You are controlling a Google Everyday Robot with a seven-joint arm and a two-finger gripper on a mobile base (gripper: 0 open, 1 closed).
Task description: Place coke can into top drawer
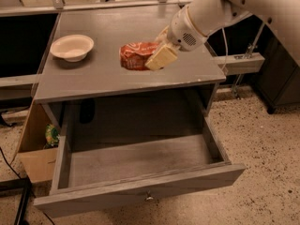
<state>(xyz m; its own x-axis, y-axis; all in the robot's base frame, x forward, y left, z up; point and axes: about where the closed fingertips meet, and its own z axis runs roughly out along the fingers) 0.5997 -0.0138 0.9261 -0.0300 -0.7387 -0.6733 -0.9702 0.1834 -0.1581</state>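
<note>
One coke can [135, 55] was held on its side above the grey table [93, 81], right of centre and near the front edge, well apart from the cream bowl [71, 47]. The gripper [157, 55] stood at the can's right end, reaching in from the right. Below, the top drawer [140, 191] stood open toward the camera, its knob [148, 197] at the middle of the front panel; a cardboard box [35, 149] sat beside its left wall.

Step in hand, as judged: carrying the lifted can forward toward the drawer. To do this well, the can should have risen clear of the table edge first, then travelled outward and down past the overhanging top, with release only low inside the drawer. The dented, wrinkled body would likely yield, so a firm grip mattered.

The fingers [161, 57] appeared clenched on the can, barely spread; one cream pad pressed its near side, the other was hidden behind it
</note>
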